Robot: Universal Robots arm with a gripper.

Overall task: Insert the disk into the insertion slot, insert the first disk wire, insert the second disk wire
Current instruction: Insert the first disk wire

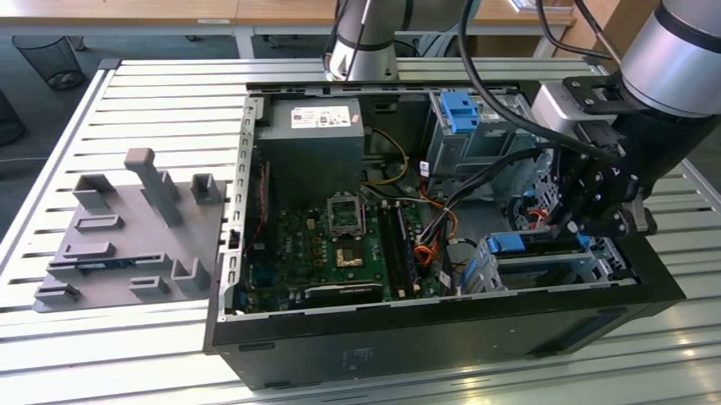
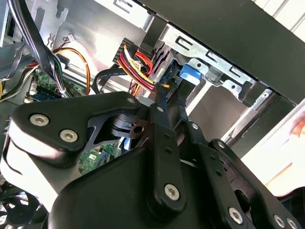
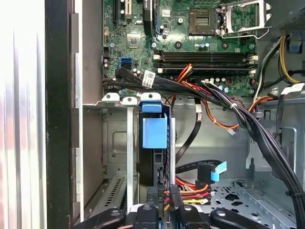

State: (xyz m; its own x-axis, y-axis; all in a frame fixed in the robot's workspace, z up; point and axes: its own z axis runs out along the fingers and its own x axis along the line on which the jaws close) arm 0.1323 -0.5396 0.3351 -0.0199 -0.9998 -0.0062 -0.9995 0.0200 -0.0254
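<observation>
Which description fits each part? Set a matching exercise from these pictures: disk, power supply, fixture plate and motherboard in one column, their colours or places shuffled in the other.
Column one:
1. disk
2. power supply
3. fixture plate
4. motherboard

Column two:
A. green board lying inside the case
B. outside the case, on the slatted table, at the exterior view's left
C. blue-framed, sitting in the insertion slot
D. grey box with a white label

Pairs: 1-C, 2-D, 3-B, 4-A.
</observation>
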